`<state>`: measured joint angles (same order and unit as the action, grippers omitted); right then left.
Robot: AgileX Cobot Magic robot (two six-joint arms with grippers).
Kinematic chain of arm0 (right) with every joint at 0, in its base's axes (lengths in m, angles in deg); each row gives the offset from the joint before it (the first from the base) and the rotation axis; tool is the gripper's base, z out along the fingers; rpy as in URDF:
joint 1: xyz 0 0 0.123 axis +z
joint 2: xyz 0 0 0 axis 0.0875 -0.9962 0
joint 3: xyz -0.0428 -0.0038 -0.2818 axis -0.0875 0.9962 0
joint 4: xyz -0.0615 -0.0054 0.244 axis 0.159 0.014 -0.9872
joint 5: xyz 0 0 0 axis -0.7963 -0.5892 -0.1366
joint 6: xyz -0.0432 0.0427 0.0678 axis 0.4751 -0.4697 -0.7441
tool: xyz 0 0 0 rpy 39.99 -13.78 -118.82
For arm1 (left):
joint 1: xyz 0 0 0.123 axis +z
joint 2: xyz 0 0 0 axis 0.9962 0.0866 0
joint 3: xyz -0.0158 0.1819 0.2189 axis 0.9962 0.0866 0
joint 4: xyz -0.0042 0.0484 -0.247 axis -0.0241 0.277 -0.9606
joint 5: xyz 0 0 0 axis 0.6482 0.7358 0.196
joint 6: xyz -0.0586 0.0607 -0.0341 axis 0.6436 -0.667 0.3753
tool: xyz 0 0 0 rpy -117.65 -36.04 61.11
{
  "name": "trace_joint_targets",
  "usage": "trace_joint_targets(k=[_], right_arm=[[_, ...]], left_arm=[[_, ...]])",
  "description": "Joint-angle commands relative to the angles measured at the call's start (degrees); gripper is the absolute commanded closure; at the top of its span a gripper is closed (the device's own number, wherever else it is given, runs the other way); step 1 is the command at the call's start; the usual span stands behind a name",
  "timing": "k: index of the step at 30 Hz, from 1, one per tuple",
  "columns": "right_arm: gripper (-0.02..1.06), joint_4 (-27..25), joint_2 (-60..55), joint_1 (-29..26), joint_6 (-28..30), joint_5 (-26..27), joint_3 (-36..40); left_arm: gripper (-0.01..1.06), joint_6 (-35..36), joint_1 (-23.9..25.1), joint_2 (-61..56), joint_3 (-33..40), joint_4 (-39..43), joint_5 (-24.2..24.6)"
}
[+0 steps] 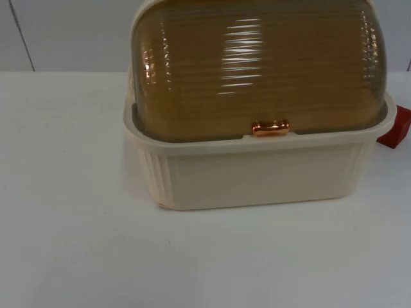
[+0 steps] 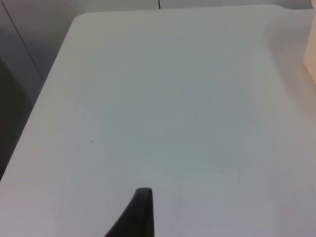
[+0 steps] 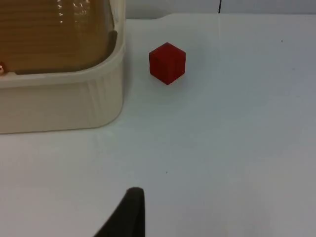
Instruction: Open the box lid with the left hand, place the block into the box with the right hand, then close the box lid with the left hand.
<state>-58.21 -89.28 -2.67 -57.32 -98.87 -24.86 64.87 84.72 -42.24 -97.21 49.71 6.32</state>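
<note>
Standing on the white table top [image 1: 70,244], a cream plastic box [image 1: 257,176] with vertical ribs at its corners occupies the middle of the top view. Its amber, ribbed, see-through roll lid [image 1: 257,70] is down, the front edge seated on the box rim. 1 small copper-coloured handle [image 1: 270,128] sits at the centre of that front edge.

Left side: the left gripper [image 2: 140,215] is over bare table, well apart from the box, and the arm waits. 1 black fingertip of it is visible in the left wrist view; whether its fingers are apart or together cannot be told. A cream edge of the box [image 2: 311,59] shows at the border of that view.

Right side: 1 red block [image 3: 167,62] rests on the table just beside the box's right wall, apart from it. In the top view the block [image 1: 396,127] is partly hidden behind the box's right corner. The right gripper [image 3: 127,213] is over the table, well apart from the block and the box. Its finger state cannot be told either. A grey partition wall [image 1: 64,32] closes the table behind.
</note>
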Motion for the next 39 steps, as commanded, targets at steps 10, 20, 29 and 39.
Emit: trace_joint_targets(k=[10,20,29,39], right_arm=[[-0.01,0.76,-8.47,0.22,-4.89,4.42,-8.60],[-0.01,5.29,-28.45,0.22,-5.15,16.44,-22.98],[-0.01,6.64,-42.51,0.22,-5.79,29.18,-26.27],[-0.01,6.95,-48.32,0.14,-8.14,31.56,-26.27]], left_arm=[[0.00,4.46,-0.25,6.78,-5.89,4.84,-9.21],[0.00,5.28,-0.25,26.07,-16.55,4.73,-20.43],[0.00,5.55,-0.25,39.24,-22.57,6.74,-30.75],[0.00,5.55,-0.25,48.32,-22.80,5.85,-33.10]])
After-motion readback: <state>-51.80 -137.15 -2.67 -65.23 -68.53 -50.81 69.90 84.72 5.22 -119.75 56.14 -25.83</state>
